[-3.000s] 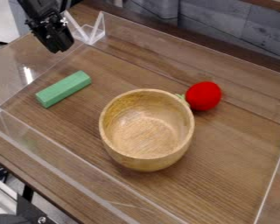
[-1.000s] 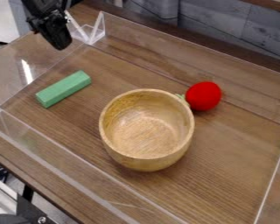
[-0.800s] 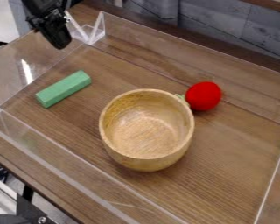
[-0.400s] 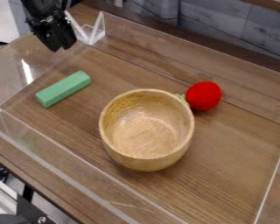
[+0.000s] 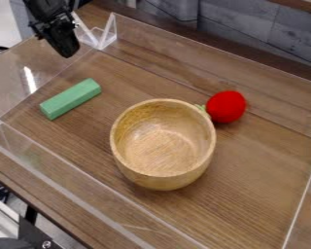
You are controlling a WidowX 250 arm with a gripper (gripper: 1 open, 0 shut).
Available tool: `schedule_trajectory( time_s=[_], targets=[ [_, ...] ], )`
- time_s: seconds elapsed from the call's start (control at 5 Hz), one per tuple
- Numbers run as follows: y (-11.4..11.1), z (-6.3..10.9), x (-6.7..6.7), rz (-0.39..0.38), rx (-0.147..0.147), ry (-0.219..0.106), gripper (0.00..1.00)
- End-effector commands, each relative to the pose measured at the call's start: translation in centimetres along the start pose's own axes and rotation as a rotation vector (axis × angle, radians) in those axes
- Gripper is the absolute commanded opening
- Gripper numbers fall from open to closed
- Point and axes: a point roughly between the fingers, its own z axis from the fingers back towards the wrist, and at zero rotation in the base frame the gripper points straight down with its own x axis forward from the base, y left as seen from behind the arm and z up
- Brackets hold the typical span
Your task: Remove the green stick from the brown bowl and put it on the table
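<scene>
The green stick (image 5: 70, 99) lies flat on the table (image 5: 256, 160), left of the brown bowl (image 5: 163, 143) and apart from it. The bowl stands upright and shows only bare wood inside. My gripper (image 5: 63, 45) hangs at the top left, above and behind the stick, near the acrylic corner. It is dark and small in this view, and nothing shows between its fingers. How far its jaws stand apart is not clear.
A red ball (image 5: 225, 106) rests just right of the bowl's far rim. Low clear acrylic walls (image 5: 106, 35) border the table on all sides. A grey wood-patterned surface sits beyond the far wall.
The hand stays in the same spot at the top left. Its fingers looked slightly wider a moment ago and narrower now. Stick, bowl and ball have not moved.
</scene>
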Motion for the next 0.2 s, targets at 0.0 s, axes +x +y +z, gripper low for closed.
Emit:
schedule_trajectory(
  time_s=[0.0],
  targets=[
    [-1.41, 2.64, 0.61, -0.038, 0.06, -0.049, 1.0]
  ],
)
